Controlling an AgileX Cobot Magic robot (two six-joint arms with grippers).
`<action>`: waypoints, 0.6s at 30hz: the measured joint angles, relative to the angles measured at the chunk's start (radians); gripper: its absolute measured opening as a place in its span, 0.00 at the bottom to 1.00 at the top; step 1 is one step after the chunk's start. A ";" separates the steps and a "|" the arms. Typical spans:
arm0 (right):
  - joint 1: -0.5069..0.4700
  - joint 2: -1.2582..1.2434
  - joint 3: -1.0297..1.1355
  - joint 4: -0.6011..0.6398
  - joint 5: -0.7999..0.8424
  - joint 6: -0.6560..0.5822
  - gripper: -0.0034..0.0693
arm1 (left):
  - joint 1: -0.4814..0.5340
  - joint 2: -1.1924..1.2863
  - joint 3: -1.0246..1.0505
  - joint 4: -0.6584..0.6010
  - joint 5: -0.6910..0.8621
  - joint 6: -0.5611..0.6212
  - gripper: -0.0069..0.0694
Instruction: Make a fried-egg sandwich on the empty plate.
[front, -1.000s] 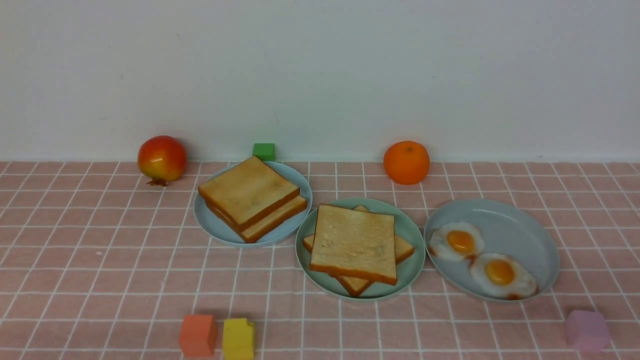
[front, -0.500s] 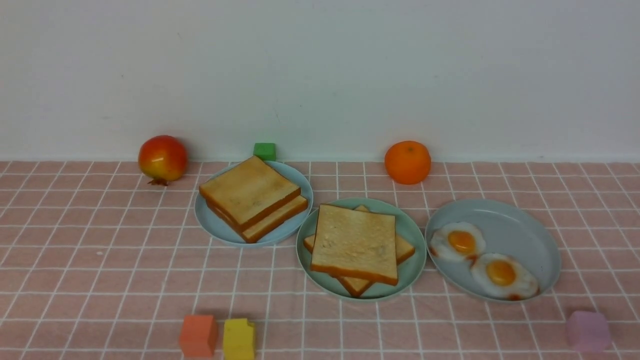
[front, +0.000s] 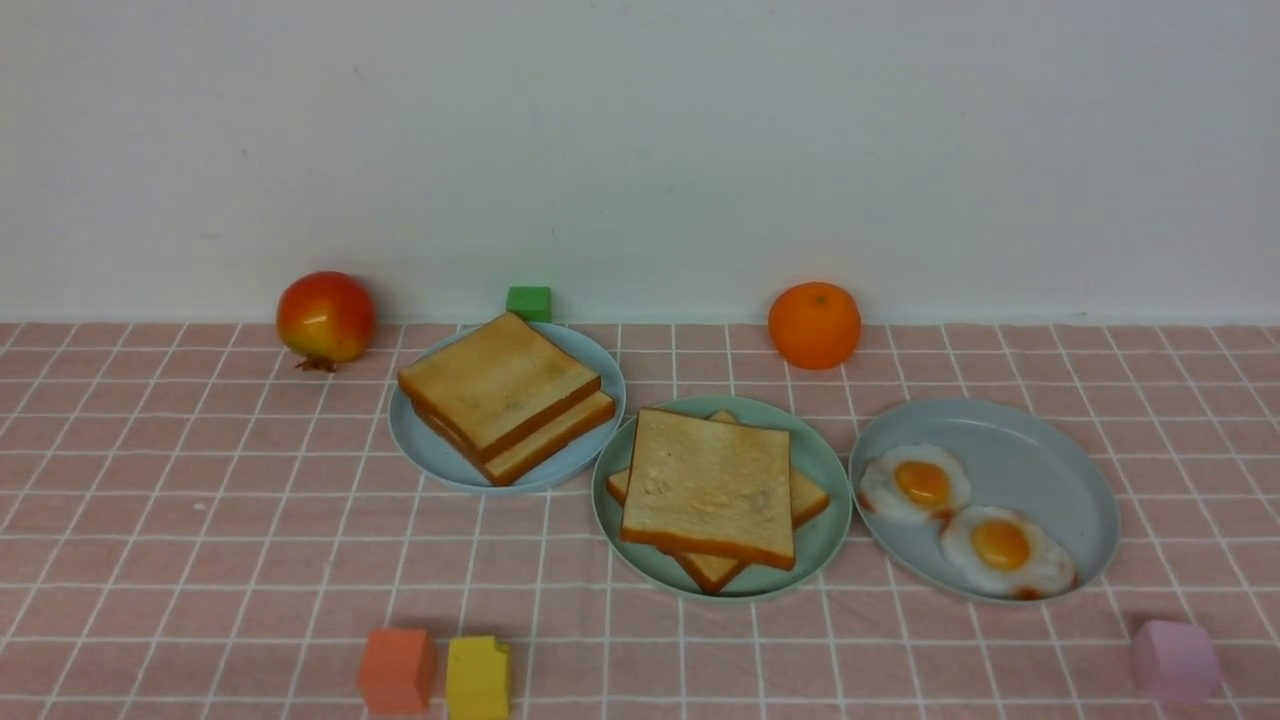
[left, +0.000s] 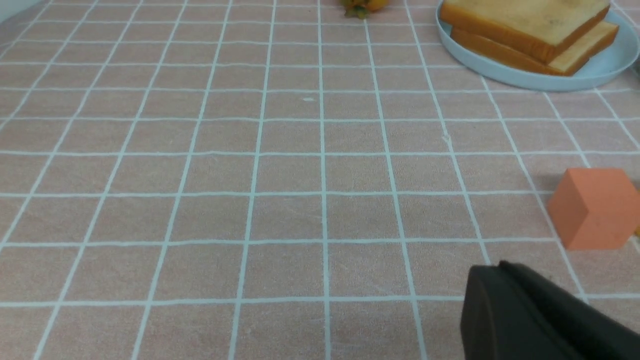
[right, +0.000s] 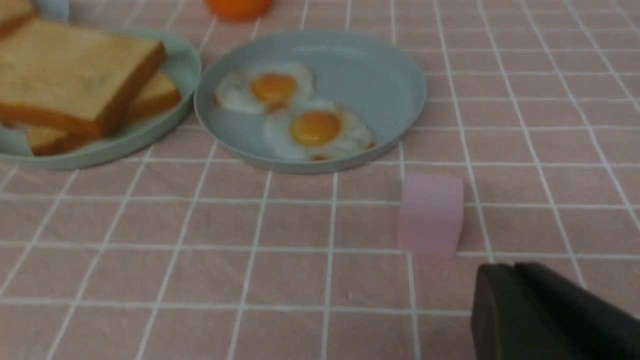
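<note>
nothing moved; sandwich (front: 715, 497) clear of fingers (right: 505, 300)

I see three plates mid-tablecloth (front: 200, 500): toast stack (front: 505, 395) left, fried-egg sandwich (front: 712, 488) on the centre plate (front: 825, 540), eggs (front: 955, 515) right. Pomegranate (front: 325, 317) and orange (front: 814, 324) sit near the far edge, three blocks (front: 478, 678) along the near edge.

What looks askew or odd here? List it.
The fried-egg sandwich on the mint-green plate is stacked askew: the lower slice's corners stick out beneath the top one. No egg shows between them. The yellow block has a notched top corner.
</note>
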 joint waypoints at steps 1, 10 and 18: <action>0.000 0.000 0.000 -0.004 -0.001 0.013 0.15 | 0.000 0.000 0.000 0.000 0.000 0.000 0.12; 0.000 0.000 0.001 -0.006 -0.004 0.035 0.17 | 0.000 0.000 0.000 -0.001 0.000 0.000 0.13; 0.000 0.000 0.001 -0.007 -0.005 0.036 0.18 | 0.000 0.000 0.001 -0.001 0.000 0.000 0.14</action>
